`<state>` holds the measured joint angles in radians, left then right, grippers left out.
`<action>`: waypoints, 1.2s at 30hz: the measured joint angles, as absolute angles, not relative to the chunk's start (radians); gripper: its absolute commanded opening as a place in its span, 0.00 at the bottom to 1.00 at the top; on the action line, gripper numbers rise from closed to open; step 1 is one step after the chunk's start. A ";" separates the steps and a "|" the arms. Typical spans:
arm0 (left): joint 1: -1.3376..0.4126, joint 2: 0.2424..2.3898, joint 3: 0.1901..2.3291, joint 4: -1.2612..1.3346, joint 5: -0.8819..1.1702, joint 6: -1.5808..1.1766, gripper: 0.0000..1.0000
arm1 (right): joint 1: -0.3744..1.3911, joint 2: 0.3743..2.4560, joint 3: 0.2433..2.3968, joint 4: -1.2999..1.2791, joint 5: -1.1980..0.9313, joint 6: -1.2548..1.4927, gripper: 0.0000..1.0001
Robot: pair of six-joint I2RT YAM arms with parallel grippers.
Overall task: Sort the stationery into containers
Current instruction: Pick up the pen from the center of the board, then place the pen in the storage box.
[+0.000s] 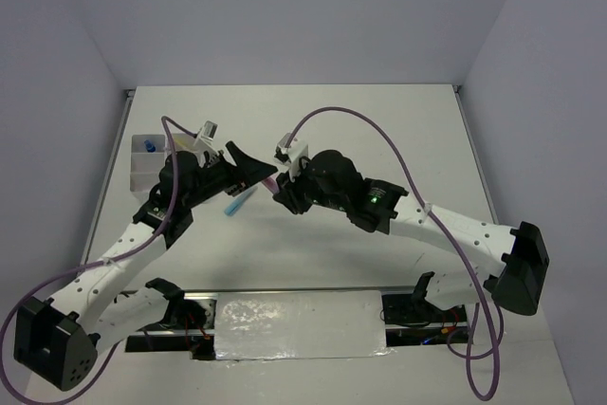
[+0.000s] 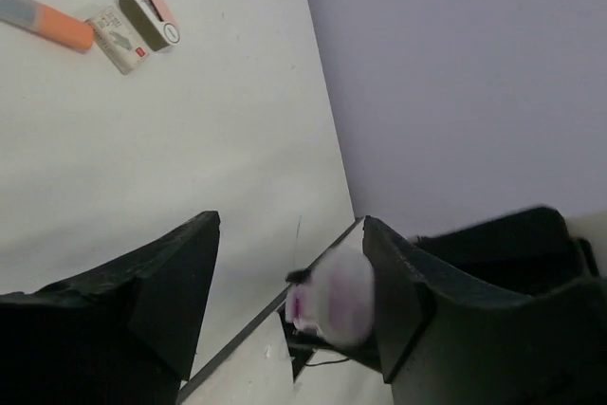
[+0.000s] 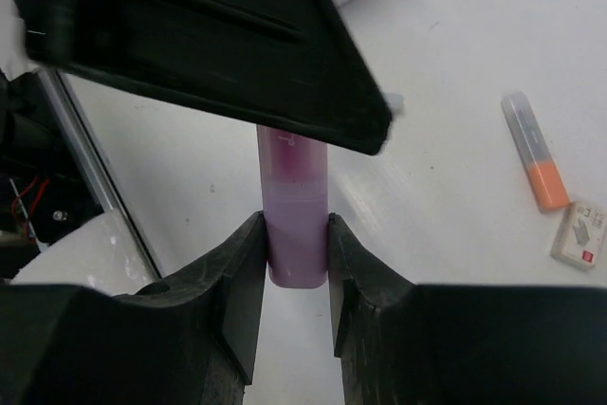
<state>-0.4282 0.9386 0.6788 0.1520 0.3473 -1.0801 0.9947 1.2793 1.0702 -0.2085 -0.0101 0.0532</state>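
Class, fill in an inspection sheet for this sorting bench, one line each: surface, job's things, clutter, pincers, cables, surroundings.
Surface: white tabletop, with a shiny strip at its near edge.
Job's things: pink cylindrical marker held between the two arms; pale blue marker below them; grey marker with an orange tip and small sleeved eraser lying loose; white translucent plastic organizer at far left, something blue inside.
Clutter: nothing seen.
Pincers: right pincer shut on the pink marker; left pincer open around its other end.
Cables: purple cables loop above both arms.
Surroundings: plain pale walls on three sides.
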 measured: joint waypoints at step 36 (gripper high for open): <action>0.045 1.275 1.088 -0.461 -0.916 -1.036 0.01 | 0.910 0.974 0.760 -0.157 0.090 0.231 1.00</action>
